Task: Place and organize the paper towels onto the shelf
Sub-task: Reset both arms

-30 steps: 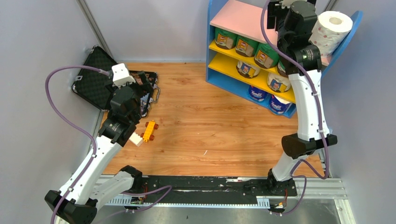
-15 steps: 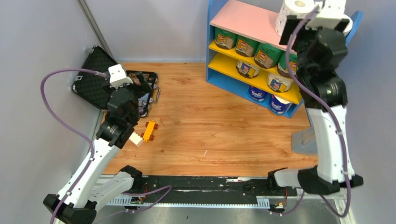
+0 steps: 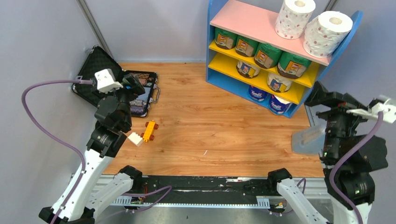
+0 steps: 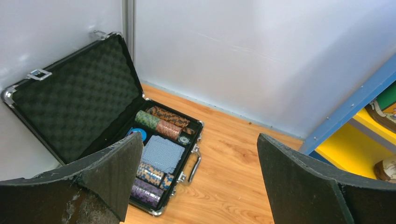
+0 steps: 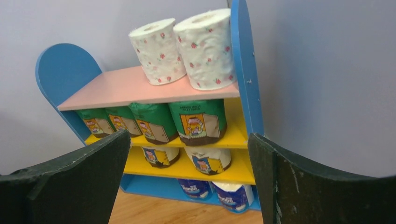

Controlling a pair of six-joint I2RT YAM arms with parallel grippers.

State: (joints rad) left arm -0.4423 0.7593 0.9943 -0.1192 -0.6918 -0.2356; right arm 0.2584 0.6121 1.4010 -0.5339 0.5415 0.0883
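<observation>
Now that our R gripper has backed off near-right — wide open, empty, like L gripper — both dotted rolls top the shelf; task looks done.

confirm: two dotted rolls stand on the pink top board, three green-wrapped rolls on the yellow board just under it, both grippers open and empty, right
Not three: the right wrist view shows four green-wrapped rolls on the upper yellow board. Two dotted rolls do stand on the pink top board; left gripper and right gripper are open and empty.
</observation>
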